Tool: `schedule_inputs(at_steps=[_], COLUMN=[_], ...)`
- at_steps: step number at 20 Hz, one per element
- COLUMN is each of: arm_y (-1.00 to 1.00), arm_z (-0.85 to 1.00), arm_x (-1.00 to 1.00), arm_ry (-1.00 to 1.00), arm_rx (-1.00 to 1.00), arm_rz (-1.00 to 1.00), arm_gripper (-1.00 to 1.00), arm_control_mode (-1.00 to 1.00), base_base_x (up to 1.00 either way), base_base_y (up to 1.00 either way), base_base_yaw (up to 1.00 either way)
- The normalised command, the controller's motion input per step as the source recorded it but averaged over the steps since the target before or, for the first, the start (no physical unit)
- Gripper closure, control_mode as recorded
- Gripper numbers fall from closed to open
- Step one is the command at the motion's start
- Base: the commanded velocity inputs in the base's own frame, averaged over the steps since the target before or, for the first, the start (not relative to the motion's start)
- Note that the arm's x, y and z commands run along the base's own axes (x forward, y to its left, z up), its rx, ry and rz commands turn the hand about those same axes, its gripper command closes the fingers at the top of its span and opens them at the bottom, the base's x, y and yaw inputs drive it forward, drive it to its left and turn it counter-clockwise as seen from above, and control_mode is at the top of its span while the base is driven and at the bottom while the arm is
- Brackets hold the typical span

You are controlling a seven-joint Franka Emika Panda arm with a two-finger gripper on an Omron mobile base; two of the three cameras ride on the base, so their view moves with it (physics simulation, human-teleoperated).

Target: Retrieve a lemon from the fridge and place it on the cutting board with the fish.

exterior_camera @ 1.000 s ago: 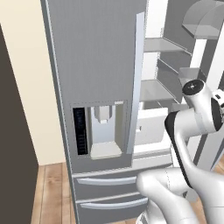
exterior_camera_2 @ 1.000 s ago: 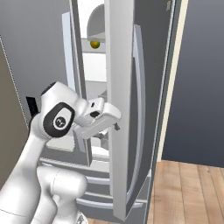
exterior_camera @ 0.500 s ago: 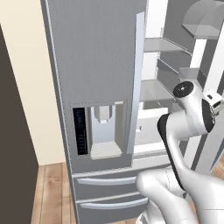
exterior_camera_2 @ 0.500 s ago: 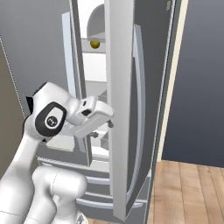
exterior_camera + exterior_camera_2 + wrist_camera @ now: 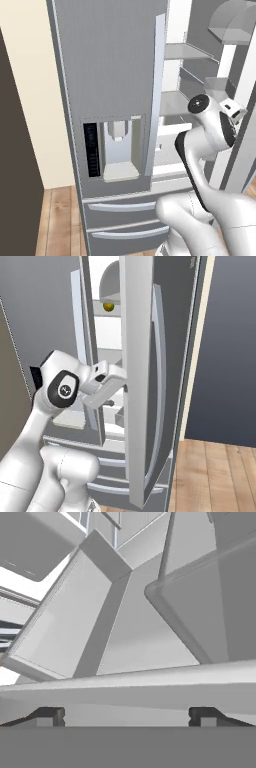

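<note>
In the left base view we see the fridge (image 5: 115, 100) with its left door shut and its right side open, bare white shelves (image 5: 182, 50) showing inside. Our arm (image 5: 210, 130) reaches right, into the gap beside the open door. The risk we judge here is the elbow or wrist knocking the door edge as we turn inward.

In the right base view the open door (image 5: 142, 371) stands edge-on, very near us, and the gripper (image 5: 124, 387) sits just at its inner face, partly hidden by it. The lemon (image 5: 108, 306) rests high on an upper shelf at the far back, well above the hand. Rising straight up could catch the hand on the door or on a shelf lip, so we would want to clear the door first.

In the hand view the fingers (image 5: 47, 716) stand wide apart, nothing between them, and a pale bar (image 5: 150, 679) of the door or shelf crosses just beyond them. We cannot tell whether they touch it; pushing forward might jam against it.
</note>
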Motion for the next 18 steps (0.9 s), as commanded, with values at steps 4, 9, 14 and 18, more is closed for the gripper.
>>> schedule_inputs(at_steps=[4, 9, 14, 18], arm_y=[-0.22, -0.60, -0.88, -0.92], arm_z=[0.00, 0.00, -0.02, -0.08], arm_x=[0.13, 0.00, 0.00, 0.00], arm_ry=[0.00, 0.00, 0.00, 0.00], arm_rx=[-0.07, -0.02, -0.03, -0.07], arm_rz=[0.00, 0.00, 0.00, 0.00], arm_gripper=[-1.00, -1.00, -1.00, -1.00], arm_control_mode=[-1.00, -1.00, -1.00, -1.00], base_base_x=[0.00, 0.00, 0.00, 0.00], base_base_y=[0.00, 0.00, 0.00, 0.00], base_base_yaw=[0.00, 0.00, 0.00, 0.00])
